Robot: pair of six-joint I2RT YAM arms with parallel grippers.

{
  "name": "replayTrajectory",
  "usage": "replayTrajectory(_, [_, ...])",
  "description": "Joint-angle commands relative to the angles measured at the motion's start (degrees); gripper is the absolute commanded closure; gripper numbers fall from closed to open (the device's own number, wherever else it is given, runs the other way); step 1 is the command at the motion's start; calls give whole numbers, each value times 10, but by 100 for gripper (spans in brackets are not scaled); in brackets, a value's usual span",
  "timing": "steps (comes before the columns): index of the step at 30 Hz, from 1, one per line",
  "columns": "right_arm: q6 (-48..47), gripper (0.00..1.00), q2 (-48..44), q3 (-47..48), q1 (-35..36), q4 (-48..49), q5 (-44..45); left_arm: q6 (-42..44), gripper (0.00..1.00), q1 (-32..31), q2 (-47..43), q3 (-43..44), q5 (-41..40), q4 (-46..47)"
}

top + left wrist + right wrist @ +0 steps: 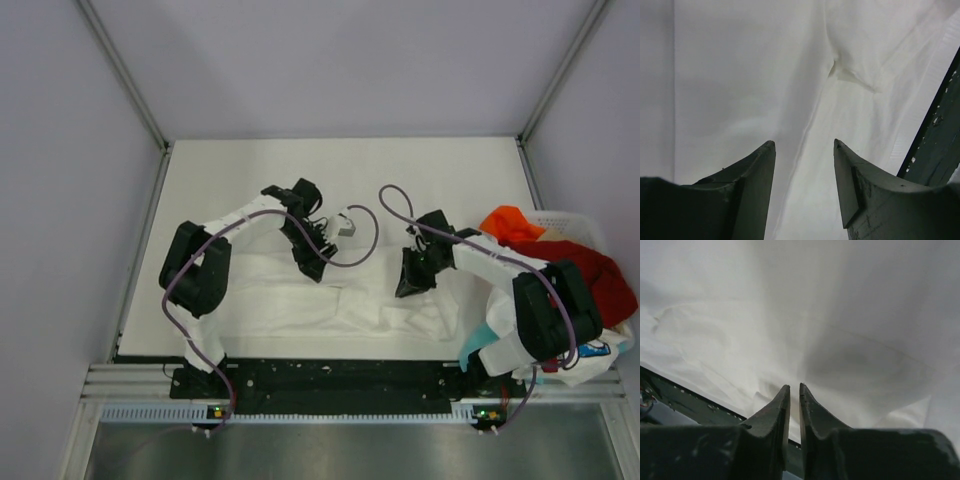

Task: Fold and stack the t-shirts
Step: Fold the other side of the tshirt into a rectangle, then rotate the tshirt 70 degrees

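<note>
A white t-shirt (350,300) lies spread and wrinkled across the near part of the table; no print shows on it. My left gripper (312,270) hovers over its left-centre, open and empty; the left wrist view shows the jaws (804,144) apart above plain white cloth (740,75) with a crease. My right gripper (405,288) is down on the shirt's right part. In the right wrist view its jaws (794,386) are almost closed, pinching a fold of the white cloth (865,315), which gathers toward the tips.
A white lattice basket (570,220) stands at the right edge with a red tee (590,270), an orange tee (505,220), a teal one (480,335) and a white one with blue graphic (600,350). The black front rail (330,375) runs just below the shirt.
</note>
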Motion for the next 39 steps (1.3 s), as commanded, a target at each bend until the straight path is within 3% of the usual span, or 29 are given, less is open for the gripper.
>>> replayTrajectory(1, [13,93,6,-22,3,-1,-9,1,45,16,-21,-30,-34,26])
replayTrajectory(3, [29,100,-13,-30,2,-56,11,6,46,30,-28,-50,-45,26])
replayTrajectory(6, [78,100,-54,-51,2,-135,29,9,46,65,-42,-60,-62,25])
replayTrajectory(12, [182,100,-179,-143,3,-182,87,16,45,159,-76,-76,-76,10])
replayTrajectory(18, [197,100,-201,-77,2,-198,166,25,45,255,-100,-100,-121,4])
replayTrajectory(21, [148,97,-149,23,2,-177,205,24,45,295,-119,-106,-151,4])
replayTrajectory(24, [93,77,-49,114,0,-167,258,13,45,334,-129,-122,-195,29])
replayTrajectory(29, [53,62,81,153,-46,-77,233,-23,46,368,-128,-172,-232,62])
replayTrajectory(39, [8,71,258,286,-86,-24,262,-39,46,392,-128,-254,-313,141])
